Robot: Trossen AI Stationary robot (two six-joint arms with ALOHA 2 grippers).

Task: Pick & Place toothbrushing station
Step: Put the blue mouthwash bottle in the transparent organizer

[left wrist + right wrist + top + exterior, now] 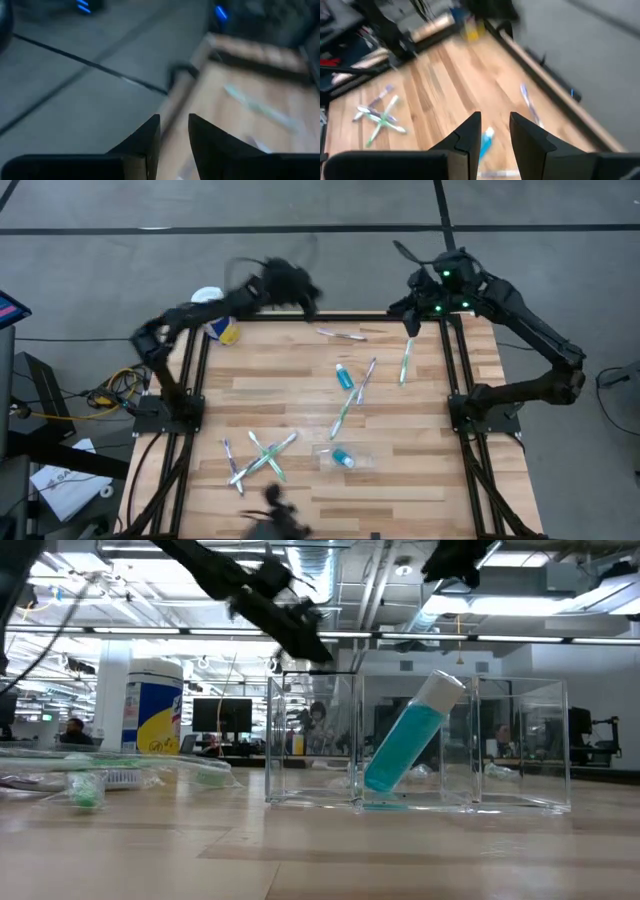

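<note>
The clear plastic box stands near the table's front and shows large in the low view. A teal tube leans inside it. A second teal tube lies mid-table. Green, purple and white toothbrushes lie scattered: one near the far edge, one green one at the right, and a crossed bunch near the front left. My left gripper hangs open above the far edge, with nothing between its fingers. My right gripper hangs open above the far right corner, also with nothing between its fingers.
A white-capped canister with a yellow label stands at the far left corner, close under my left arm. Dark frame rails run along the table's left and right sides. Bare wood lies between the scattered brushes and the right rail.
</note>
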